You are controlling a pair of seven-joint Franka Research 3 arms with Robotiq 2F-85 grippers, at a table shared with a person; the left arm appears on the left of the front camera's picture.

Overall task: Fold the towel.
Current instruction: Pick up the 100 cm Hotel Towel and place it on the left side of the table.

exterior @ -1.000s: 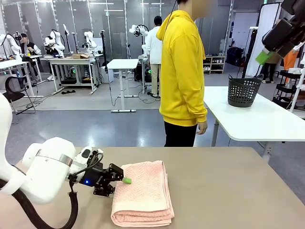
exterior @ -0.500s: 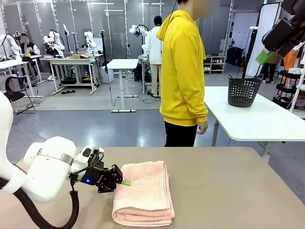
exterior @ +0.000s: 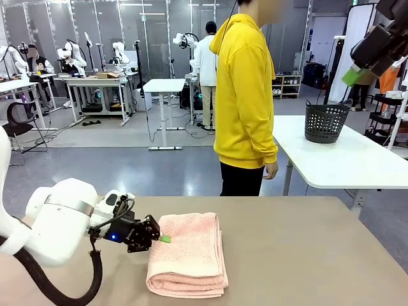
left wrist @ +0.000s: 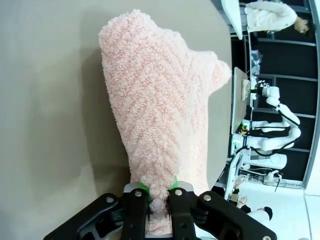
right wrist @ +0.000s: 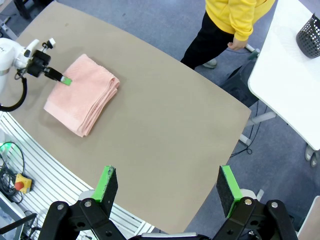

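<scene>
The salmon-pink towel [exterior: 188, 255] lies folded in a thick stack on the tan table [exterior: 306, 255], left of the middle. My left gripper [exterior: 163, 239] is at the stack's left edge, shut on a fold of towel. In the left wrist view the towel [left wrist: 160, 115] stretches away from the pinching fingers [left wrist: 141, 189]. From high above, the right wrist view shows the towel [right wrist: 82, 95] and the left gripper [right wrist: 65, 80] at its side. My right gripper [right wrist: 167, 187] hangs far above the table, open and holding nothing; it also sits at the front view's top right [exterior: 352, 76].
A person in a yellow hoodie [exterior: 245, 95] stands at the table's far edge, arms down. Behind on the right is a white table [exterior: 357, 159] with a black basket [exterior: 325, 121]. The tan surface right of the towel is bare.
The left gripper has drawn back a little to the left, pulling the towel stack with it. The right arm has stayed still.
</scene>
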